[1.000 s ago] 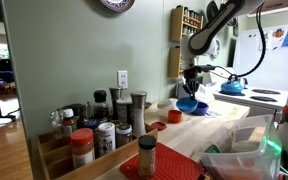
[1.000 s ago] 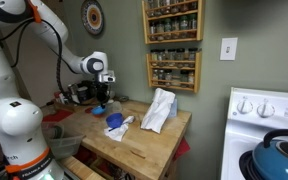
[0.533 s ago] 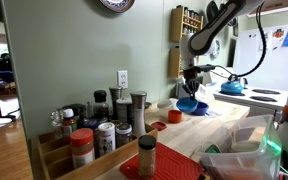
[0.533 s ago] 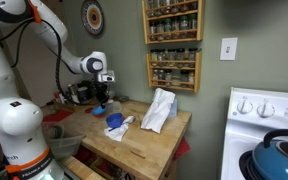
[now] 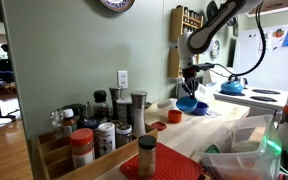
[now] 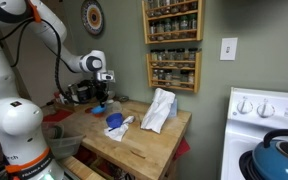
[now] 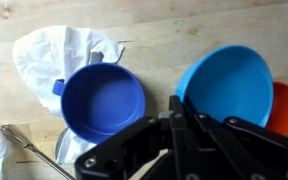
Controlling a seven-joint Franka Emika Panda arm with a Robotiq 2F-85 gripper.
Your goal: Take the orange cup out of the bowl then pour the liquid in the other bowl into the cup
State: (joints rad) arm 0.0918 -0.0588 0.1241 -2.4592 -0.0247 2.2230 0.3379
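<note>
In the wrist view my gripper [image 7: 177, 104] is shut on the rim of a blue bowl [image 7: 229, 85], which is tilted. The orange cup [image 7: 286, 106] stands on the wood just beyond that bowl, partly hidden by it. A second blue bowl [image 7: 104, 100] sits to the left on a white cloth [image 7: 49, 55]; whether it holds liquid is not clear. In both exterior views the gripper [image 5: 191, 86] [image 6: 102, 99] hangs low over the counter with the blue bowl [image 5: 189, 104] at it. The second bowl [image 6: 114, 121] lies on the cloth.
A wooden counter [image 6: 144, 145] carries the scene. A flat red dish [image 5: 156, 126] and several spice jars [image 5: 104, 130] stand near the wall. A crumpled white bag [image 6: 160, 108] lies on the counter. Spice racks [image 6: 172, 45] hang above. A stove with a blue kettle [image 6: 282, 158] stands beside the counter.
</note>
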